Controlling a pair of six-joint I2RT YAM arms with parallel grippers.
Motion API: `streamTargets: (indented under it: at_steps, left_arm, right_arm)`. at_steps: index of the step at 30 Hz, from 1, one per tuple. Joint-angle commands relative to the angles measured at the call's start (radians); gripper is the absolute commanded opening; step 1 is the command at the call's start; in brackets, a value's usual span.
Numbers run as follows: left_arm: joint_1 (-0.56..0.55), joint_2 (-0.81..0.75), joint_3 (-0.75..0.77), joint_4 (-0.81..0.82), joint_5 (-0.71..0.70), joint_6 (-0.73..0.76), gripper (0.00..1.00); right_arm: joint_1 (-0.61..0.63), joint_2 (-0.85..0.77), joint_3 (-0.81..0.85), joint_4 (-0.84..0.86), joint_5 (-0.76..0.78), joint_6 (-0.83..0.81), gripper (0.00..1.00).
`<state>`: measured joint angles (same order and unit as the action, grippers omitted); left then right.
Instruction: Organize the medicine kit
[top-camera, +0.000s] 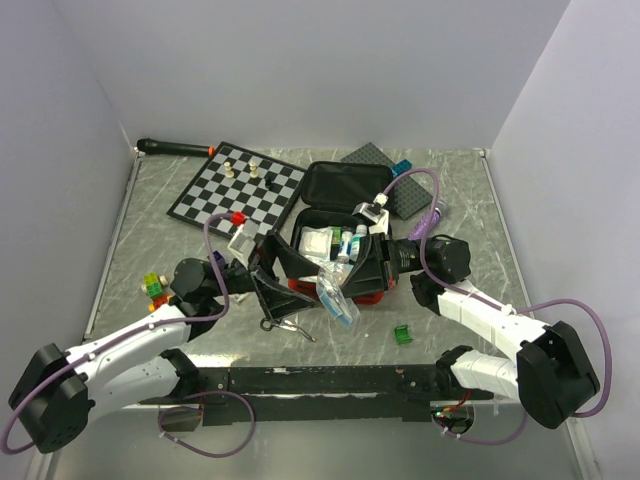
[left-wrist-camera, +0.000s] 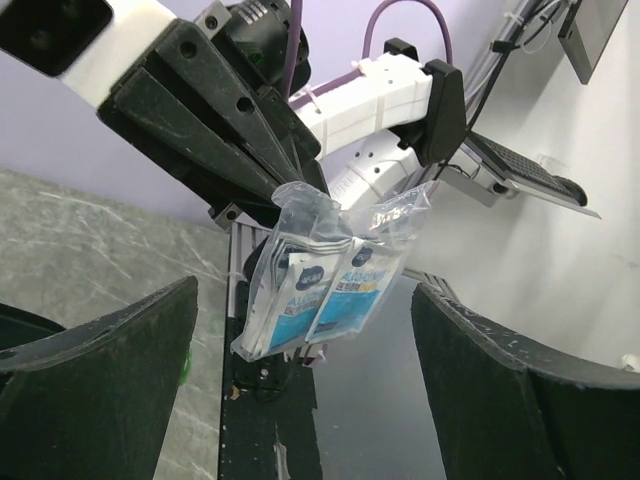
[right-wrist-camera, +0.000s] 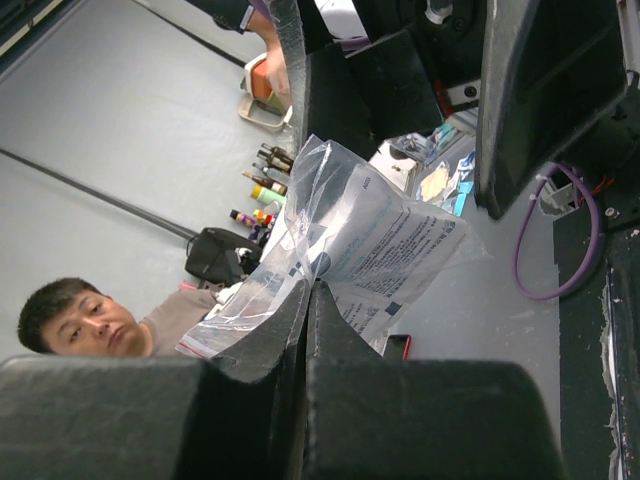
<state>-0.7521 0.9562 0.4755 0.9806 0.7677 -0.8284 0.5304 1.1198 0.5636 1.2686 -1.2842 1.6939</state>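
Though unclear from above, wrist views show right jaws pinching bag (left-wrist-camera: 320, 280); left jaws spread.

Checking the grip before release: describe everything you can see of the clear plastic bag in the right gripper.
The clear plastic bag is thin, crinkled, see-through film holding flat white-and-blue printed packets. The right gripper is shut on it near its top, so it hangs in the air, slightly tilted. From above it lies over the near edge of the open medicine kit; whether it touches the kit I cannot tell. Nothing else is seen touching it.
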Motion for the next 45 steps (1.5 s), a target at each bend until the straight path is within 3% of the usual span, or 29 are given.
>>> streamTargets:
  at_steps: [1, 7, 12, 22, 24, 26, 27, 30, 32, 34, 36, 38, 42, 45]
  left_arm:
    - [-0.035, 0.05, 0.066, 0.037, 0.045, 0.024, 0.89]
    - [-0.066, 0.085, 0.095, -0.003, 0.028, 0.048, 0.76]
    - [-0.069, 0.076, 0.084, -0.011, 0.022, 0.054, 0.5]
    - [-0.069, 0.049, 0.055, 0.0, 0.01, 0.054, 0.15]
    - [-0.069, 0.05, 0.054, 0.0, 0.015, 0.054, 0.03]
    - [-0.069, 0.047, 0.051, -0.013, 0.01, 0.058, 0.01]
    - [-0.07, 0.041, 0.048, -0.025, 0.007, 0.061, 0.01]
    - [-0.069, 0.02, 0.026, -0.06, -0.007, 0.078, 0.01]
    - [-0.069, -0.008, 0.014, -0.109, -0.027, 0.097, 0.01]
    - [-0.07, -0.037, 0.002, -0.155, -0.056, 0.112, 0.01]
    - [-0.07, -0.068, -0.011, -0.21, -0.094, 0.126, 0.01]
    - [-0.069, -0.102, -0.023, -0.276, -0.151, 0.137, 0.01]
    - [-0.069, -0.163, -0.044, -0.445, -0.339, 0.14, 0.01]
    - [-0.069, -0.152, -0.02, -0.557, -0.514, 0.132, 0.01]
  right_arm:
    - [0.006, -0.011, 0.015, 0.368, -0.003, -0.008, 0.0]
    - [0.008, -0.02, 0.009, 0.315, -0.009, -0.046, 0.0]
    - [0.008, -0.038, 0.002, 0.275, -0.009, -0.077, 0.0]
    - [0.006, -0.046, 0.007, 0.242, -0.009, -0.096, 0.0]
    - [0.006, -0.048, 0.01, 0.229, -0.009, -0.1, 0.15]
    - [0.006, -0.055, 0.015, 0.194, -0.01, -0.128, 0.37]
    - [0.006, -0.06, 0.013, 0.152, -0.01, -0.149, 0.4]
    - [0.003, -0.112, 0.013, -0.07, 0.006, -0.31, 0.53]
    - [0.0, -0.168, 0.03, -0.316, 0.037, -0.493, 0.68]
    - [-0.003, -0.236, 0.082, -0.64, 0.095, -0.709, 0.73]
    - [-0.006, -0.284, 0.162, -1.012, 0.243, -0.917, 0.74]
    - [-0.006, -0.328, 0.244, -1.246, 0.452, -1.087, 0.74]
    - [-0.004, -0.374, 0.289, -1.409, 0.765, -1.155, 0.73]
    - [-0.003, -0.353, 0.317, -1.518, 0.909, -1.183, 0.71]
